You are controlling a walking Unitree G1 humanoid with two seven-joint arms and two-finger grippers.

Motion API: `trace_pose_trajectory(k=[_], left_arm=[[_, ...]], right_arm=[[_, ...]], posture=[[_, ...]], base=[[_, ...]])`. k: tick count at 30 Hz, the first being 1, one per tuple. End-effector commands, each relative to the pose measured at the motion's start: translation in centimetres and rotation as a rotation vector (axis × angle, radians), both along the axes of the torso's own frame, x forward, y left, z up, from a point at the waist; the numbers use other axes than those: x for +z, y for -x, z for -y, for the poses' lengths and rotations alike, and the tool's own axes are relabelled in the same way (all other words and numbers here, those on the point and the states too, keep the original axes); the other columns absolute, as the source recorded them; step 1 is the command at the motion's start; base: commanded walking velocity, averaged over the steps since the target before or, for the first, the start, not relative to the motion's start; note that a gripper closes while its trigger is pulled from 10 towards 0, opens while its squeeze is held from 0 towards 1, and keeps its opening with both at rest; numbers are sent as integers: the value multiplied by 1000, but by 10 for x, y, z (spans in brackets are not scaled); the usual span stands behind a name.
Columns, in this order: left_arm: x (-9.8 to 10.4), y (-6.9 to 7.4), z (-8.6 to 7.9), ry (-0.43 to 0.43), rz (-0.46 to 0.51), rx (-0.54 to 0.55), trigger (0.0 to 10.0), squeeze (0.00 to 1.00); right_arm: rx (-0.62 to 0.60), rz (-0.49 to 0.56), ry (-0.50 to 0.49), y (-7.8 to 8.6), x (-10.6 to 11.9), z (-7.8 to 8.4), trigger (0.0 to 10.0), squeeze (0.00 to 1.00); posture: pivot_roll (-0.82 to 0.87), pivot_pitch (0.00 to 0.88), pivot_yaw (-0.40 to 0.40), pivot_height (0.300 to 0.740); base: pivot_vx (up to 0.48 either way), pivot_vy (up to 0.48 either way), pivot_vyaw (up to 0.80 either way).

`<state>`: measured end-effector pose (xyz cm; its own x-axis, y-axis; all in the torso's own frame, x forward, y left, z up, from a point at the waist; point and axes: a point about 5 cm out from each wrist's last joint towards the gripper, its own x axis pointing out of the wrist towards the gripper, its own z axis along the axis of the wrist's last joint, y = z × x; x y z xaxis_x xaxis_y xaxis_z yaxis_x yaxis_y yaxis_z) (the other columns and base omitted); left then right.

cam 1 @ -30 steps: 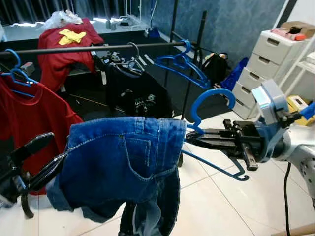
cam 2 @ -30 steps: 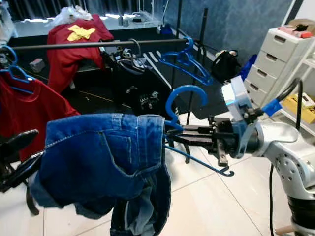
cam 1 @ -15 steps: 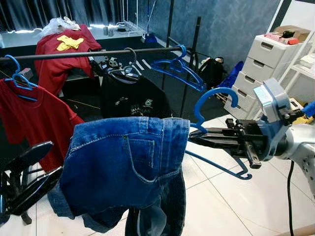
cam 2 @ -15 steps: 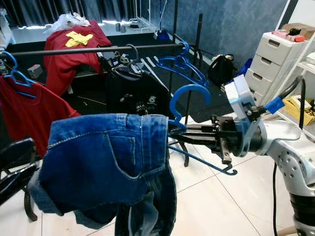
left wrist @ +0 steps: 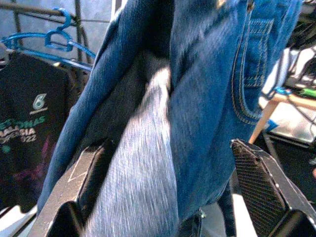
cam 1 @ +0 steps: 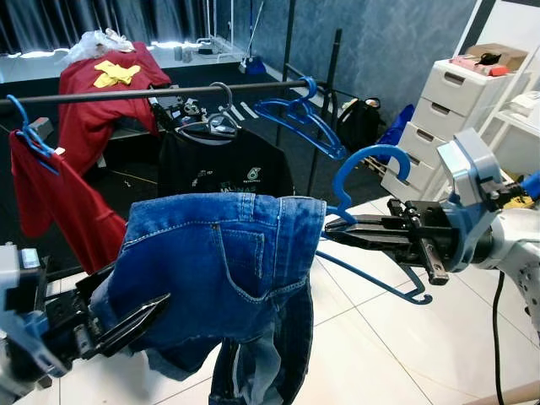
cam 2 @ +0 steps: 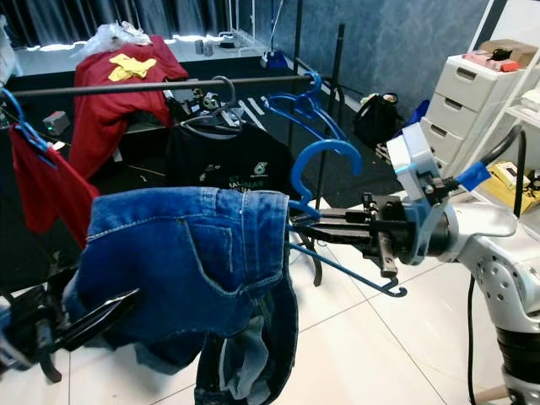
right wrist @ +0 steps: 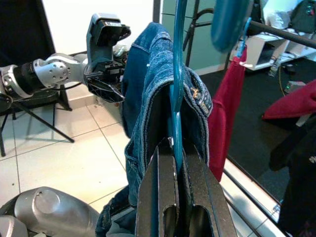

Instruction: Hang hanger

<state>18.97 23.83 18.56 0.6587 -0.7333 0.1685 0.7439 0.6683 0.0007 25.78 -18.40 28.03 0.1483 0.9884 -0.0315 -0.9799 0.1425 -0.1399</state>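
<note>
While still clamped on blue hanger [cam 1: 369, 221] in right gripper [cam 1: 337, 234], left gripper [cam 1: 126, 325] now moved in toward jeans [cam 1: 224, 278], fingers apart, steadying load short of rail [cam 1: 160, 87]

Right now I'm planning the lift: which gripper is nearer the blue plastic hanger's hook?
Right. The right gripper clamps the blue plastic hanger just below its hook; the left gripper sits low by the blue denim jeans.

Bright indoor light, dark background, wrist closeup blurred.
</note>
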Motion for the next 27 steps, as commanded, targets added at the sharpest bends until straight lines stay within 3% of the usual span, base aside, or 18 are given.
trace_pose_trajectory(k=[1, 2, 9, 17, 20, 24, 26, 27], left_arm=[[-6, -2, 0, -27, -26, 15, 8353, 0], [-11, -7, 1, -67, -39, 31, 0, 0], [-13, -11, 1, -93, -22, 65, 0, 0], [2, -24, -8, -97, 60, 181, 0, 0], [19, -44, -6, -3, 159, 263, 0, 0], [29, -51, -6, 59, 209, 299, 0, 0], [37, -57, -13, 111, 243, 359, 0, 0], [45, -62, -25, 156, 278, 447, 0, 0]], right_arm=[[13, 62, -23, 2, 11, 1, 0, 0], [10, 68, -27, 1, 12, 1, 0, 0], [3, 79, -37, 0, 14, 1, 0, 0], [2, 85, -55, -2, 14, -2, 0, 0], [-21, 87, -75, -4, 11, -4, 0, 0], [-36, 80, -81, -5, 8, -4, 0, 0], [-66, 63, -70, -7, 1, -4, 0, 0], [-109, 38, -50, -10, -10, -3, 0, 0]], posture=[[-86, 0, -31, 740], [-86, 0, -31, 740], [-86, 0, -29, 740], [-75, 0, -19, 740], [-82, 0, -4, 740], [-88, 0, 1, 740], [-94, 0, 13, 740], [-99, 0, 16, 740]], base=[[0, 0, 0], [0, 0, 0], [0, 0, 0], [0, 0, 0], [0, 0, 0], [0, 0, 0], [0, 0, 0], [0, 0, 0]])
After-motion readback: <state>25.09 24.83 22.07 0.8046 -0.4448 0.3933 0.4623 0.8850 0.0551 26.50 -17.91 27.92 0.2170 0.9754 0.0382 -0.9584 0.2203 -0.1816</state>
